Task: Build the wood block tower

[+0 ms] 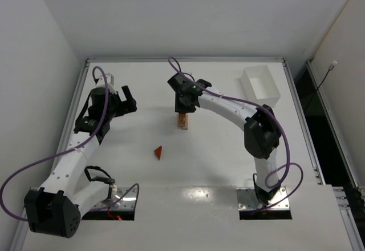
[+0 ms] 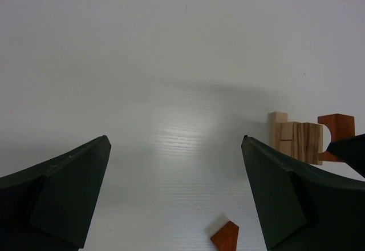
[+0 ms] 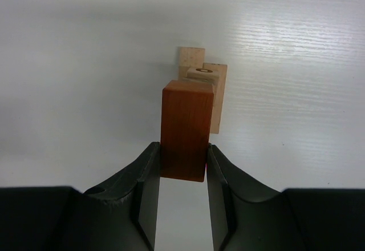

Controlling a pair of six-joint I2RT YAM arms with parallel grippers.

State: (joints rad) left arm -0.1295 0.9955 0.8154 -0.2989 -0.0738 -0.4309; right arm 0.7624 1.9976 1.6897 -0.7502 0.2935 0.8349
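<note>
The wood block tower (image 1: 182, 122) is a short column of pale tan blocks in the middle of the table. My right gripper (image 3: 182, 155) is shut on a reddish-brown block (image 3: 187, 126) and holds it upright right over the pale blocks (image 3: 215, 91). In the left wrist view that block (image 2: 336, 125) sits against the tower's (image 2: 297, 141) end; I cannot tell whether it rests on it. A reddish-brown wedge (image 1: 158, 152) lies loose on the table nearer the arm bases. My left gripper (image 1: 129, 99) stands open and empty to the tower's left, and the wedge (image 2: 226, 237) shows low between its fingers.
A white rectangular bin (image 1: 260, 84) stands at the back right. The right arm (image 1: 239, 111) arches from its base across to the tower. Raised rails (image 1: 296, 91) edge the table.
</note>
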